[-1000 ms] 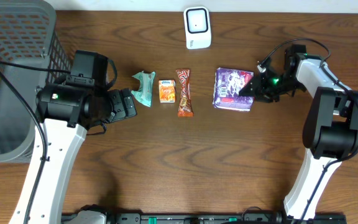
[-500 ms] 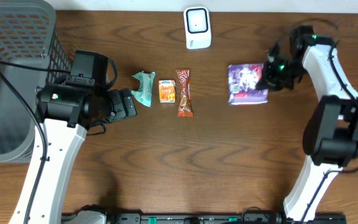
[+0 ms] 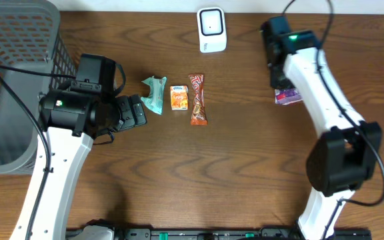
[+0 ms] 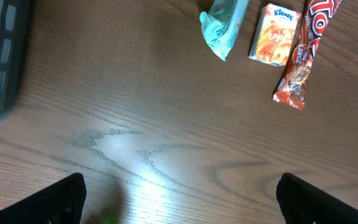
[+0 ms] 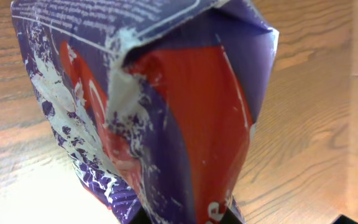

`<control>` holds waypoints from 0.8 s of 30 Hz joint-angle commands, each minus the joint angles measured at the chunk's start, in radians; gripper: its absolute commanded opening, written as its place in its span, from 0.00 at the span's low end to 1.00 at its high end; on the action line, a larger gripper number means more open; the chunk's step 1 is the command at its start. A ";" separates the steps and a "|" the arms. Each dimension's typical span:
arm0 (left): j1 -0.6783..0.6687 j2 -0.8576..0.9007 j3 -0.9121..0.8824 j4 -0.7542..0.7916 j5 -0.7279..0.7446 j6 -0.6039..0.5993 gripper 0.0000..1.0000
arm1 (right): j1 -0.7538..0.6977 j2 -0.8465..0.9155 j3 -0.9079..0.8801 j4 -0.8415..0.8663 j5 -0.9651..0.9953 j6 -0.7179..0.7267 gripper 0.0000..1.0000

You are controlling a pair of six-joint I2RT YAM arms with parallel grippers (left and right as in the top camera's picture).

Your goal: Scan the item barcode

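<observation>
My right gripper (image 5: 182,214) is shut on a purple and red snack packet (image 5: 160,106), which fills the right wrist view and hangs clear of the wood. From overhead only one corner of the packet (image 3: 287,95) shows beneath the right arm (image 3: 299,53), to the right of the white barcode scanner (image 3: 212,30) at the table's back edge. No barcode shows on the packet's visible sides. My left gripper (image 4: 182,202) is open over bare wood, nothing between its fingers, to the left of the row of small items.
A teal packet (image 3: 155,93), an orange Kleenex pack (image 3: 179,97) and a red-brown chocolate bar (image 3: 198,100) lie in a row mid-table. A dark mesh basket (image 3: 12,80) stands at the far left, by the left arm.
The right gripper closed on the purple packet, lifted it off the table and carried it right. Its arm swung round toward the back. The left arm has not moved.
</observation>
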 commanded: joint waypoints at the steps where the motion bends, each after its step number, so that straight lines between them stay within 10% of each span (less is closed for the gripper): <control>1: 0.004 0.005 0.000 -0.003 -0.016 0.010 0.98 | 0.048 0.062 -0.013 0.016 0.074 0.060 0.09; 6: 0.004 0.005 0.000 -0.003 -0.016 0.010 0.98 | 0.116 0.072 -0.013 0.107 -0.111 0.059 0.28; 10: 0.004 0.005 0.000 -0.003 -0.016 0.010 0.98 | 0.185 0.072 -0.013 0.162 -0.136 0.058 0.76; 24: 0.004 0.005 0.000 -0.003 -0.016 0.010 0.98 | 0.197 0.071 0.074 0.240 -0.671 -0.011 0.82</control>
